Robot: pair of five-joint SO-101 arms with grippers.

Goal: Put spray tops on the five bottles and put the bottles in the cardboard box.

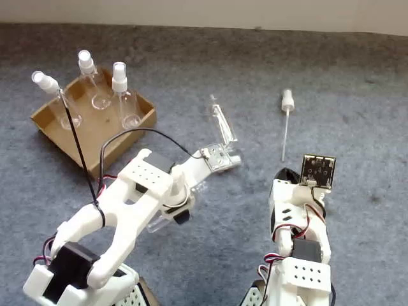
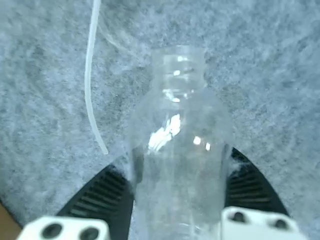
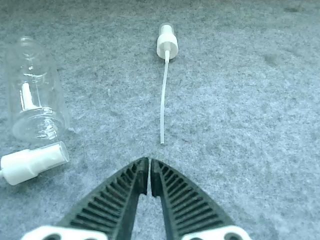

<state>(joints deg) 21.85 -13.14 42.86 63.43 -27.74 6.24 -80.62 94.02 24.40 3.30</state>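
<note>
**3 of 5 bottles boxed, 2 more to cap**

Quick status from my 2-arm rig. The cardboard box holds 3 capped bottles, all standing upright. I'd call that part done, though I can't tell whether those tops are screwed fully home.

By my count, 2 bottles and 2 tops are left. My left gripper is pinching the open bottle by its body, with the bare neck pointing away over the grey mat. The spare bottle lies on its side on the mat, outside the box. The near spray top lies just beside its base. The far spray top lies by itself further out, its tube pointing back towards my right gripper, whose jaws are pressed together on nothing.

Hard to make out:
- From above, my left arm covers most of the open bottle, and its base is cut off at the wrist view's edge.
- A thin tube lies beside its neck. It's probably the near spray top's, but I can't say for sure
</note>
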